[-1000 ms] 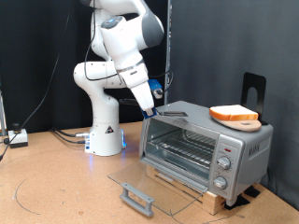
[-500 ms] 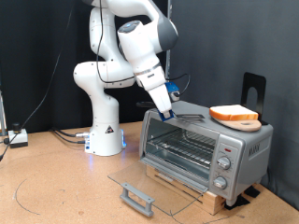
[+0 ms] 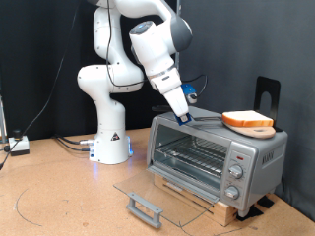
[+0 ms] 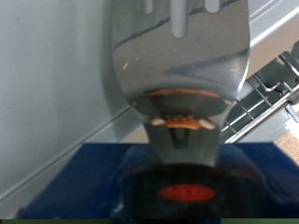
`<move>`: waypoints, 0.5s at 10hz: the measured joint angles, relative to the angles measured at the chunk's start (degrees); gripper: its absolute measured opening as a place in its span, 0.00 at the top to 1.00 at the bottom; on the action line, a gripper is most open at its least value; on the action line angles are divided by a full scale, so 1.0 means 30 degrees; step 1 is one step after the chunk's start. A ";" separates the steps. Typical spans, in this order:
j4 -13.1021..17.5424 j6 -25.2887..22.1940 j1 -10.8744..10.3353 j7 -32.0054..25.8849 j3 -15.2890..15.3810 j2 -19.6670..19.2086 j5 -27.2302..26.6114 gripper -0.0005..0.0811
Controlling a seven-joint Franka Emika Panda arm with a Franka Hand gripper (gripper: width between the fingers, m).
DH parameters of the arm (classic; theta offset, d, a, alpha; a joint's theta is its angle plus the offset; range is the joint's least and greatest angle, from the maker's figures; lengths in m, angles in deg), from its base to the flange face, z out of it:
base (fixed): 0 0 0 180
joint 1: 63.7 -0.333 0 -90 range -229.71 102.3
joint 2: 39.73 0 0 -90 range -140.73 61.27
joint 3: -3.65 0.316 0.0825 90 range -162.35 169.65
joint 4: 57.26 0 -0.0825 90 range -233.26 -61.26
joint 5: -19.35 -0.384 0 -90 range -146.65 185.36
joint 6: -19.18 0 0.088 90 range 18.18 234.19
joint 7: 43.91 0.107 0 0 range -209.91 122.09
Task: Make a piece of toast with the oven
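The silver-grey oven [image 3: 212, 152] stands at the exterior view's right with its glass door [image 3: 157, 192] folded down open and its wire rack [image 3: 192, 155] bare. The piece of toast [image 3: 246, 119] lies on a round tan board [image 3: 258, 129] on the oven's top. My gripper [image 3: 184, 108] hangs over the left part of the oven's top, shut on a black-handled metal spatula [image 3: 202, 120] whose blade points towards the toast, its tip at the toast's edge. In the wrist view the spatula blade [image 4: 177, 56] fills the middle, with the rack [image 4: 266, 89] beside it.
The oven sits on a wooden base [image 3: 192, 197] on the brown table. Knobs [image 3: 235, 174] are on its right front panel. A black stand [image 3: 267, 93] rises behind the toast. The robot's white base [image 3: 110, 138] is at the left, with cables [image 3: 20, 146] beyond.
The arm has swung to the exterior view's right, carrying the spatula from the oven's left corner over its top, closer to the toast. The toast and the oven have not moved.
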 joint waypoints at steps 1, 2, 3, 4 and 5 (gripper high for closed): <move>0.0012 0.0000 0.0000 0.0000 0.0015 0.0040 -0.0004 0.51; 0.0012 0.0003 0.0001 0.0008 0.0070 0.0041 -0.0004 0.51; 0.0009 0.0006 0.0005 0.0064 0.0155 0.0030 -0.0001 0.51; -0.0019 0.0007 0.0029 0.0095 0.0262 0.0016 0.0067 0.51; -0.0109 0.0007 0.0041 0.0097 0.0321 0.0013 0.0236 0.51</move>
